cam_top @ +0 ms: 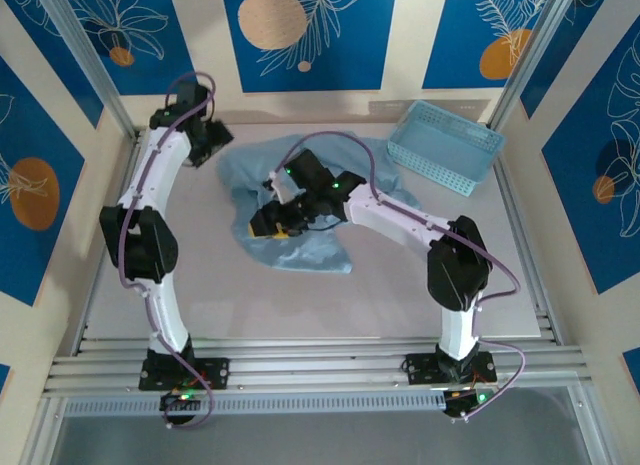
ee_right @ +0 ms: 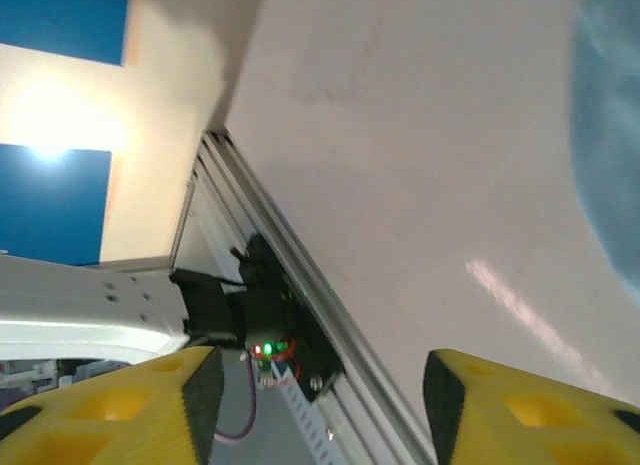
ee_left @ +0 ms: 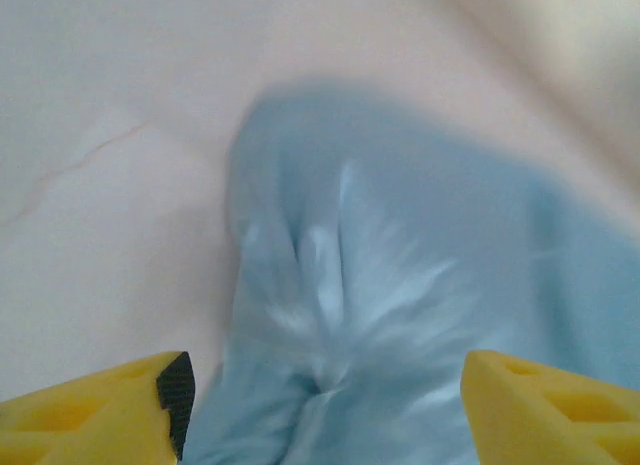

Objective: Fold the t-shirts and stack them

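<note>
Crumpled dusty-blue t-shirt (cam_top: 305, 250) (folds blurred) on smooth table (cam_top: 400, 285); left and right jaws spread open.

Soft cloth on the t-shirt (cam_top: 310, 247), all rumples and creases, with a soft sheen. The tabletop (cam_top: 400, 295) under it is smooth and pale, with a faint sheen. At the far right corner the basket (cam_top: 445, 145) is rigid plastic lattice. Ribbed bare-metal rails (cam_top: 320, 370) line the near edge. The left tool (ee_left: 325, 410) has matt yellow fingers (ee_left: 90, 410), one with a dull black pad (ee_left: 177, 395). The arm shells (cam_top: 160, 170) are glossy white.
</note>
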